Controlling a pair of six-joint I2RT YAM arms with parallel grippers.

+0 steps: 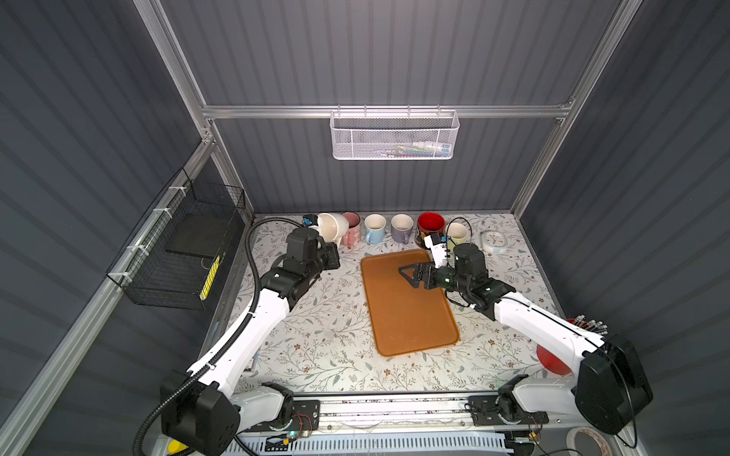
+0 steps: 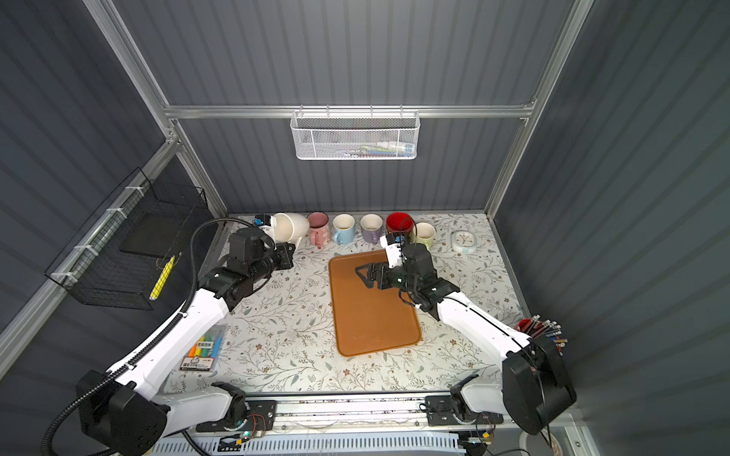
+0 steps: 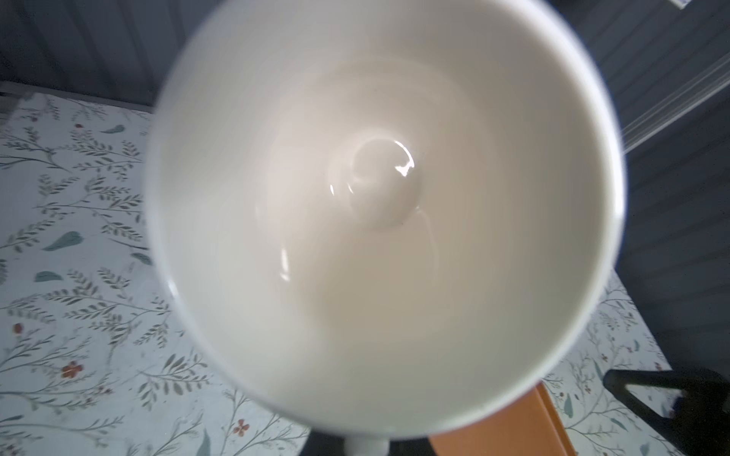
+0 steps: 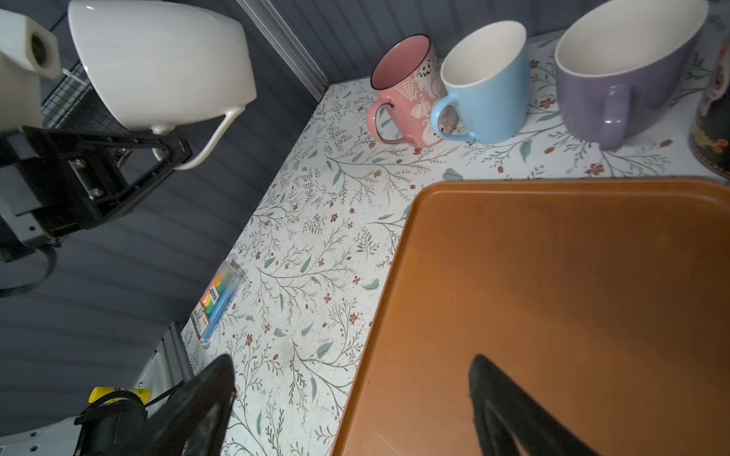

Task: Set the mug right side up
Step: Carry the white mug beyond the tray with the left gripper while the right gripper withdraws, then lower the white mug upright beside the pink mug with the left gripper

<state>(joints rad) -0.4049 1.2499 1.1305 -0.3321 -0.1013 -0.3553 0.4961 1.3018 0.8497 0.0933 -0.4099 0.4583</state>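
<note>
At about 11 o'clock on the bench, the left hand is clamped tight on the thin loop handle of the white mug and holds it, as far as the right wrist view shows, clear of the surface. The mug is neither upside down nor upright. Its long axis lies close to level, running roughly from 9 to 3 o'clock in both top views, with the open mouth toward 9 o'clock and tipped a little upward, the base toward 3 o'clock and the handle underneath. The left wrist camera looks straight into the empty bowl.

Just beside the mug at 3 o'clock begins the row of upright mugs along the 12 o'clock edge: a pink mug, a blue mug and a purple mug, all mouth up.

Further right, the orange tray lies empty mid-bench. The right hand hovers over its far half with jaws spread wide, holding nothing; the white mug lies at about 10 o'clock from it, well apart.

The left arm is plainly the nearer one. In my judgement, the coming move turns on rolling that wrist until the mouth faces up, then lowering the base onto the bench without knocking the pink mug.
</note>
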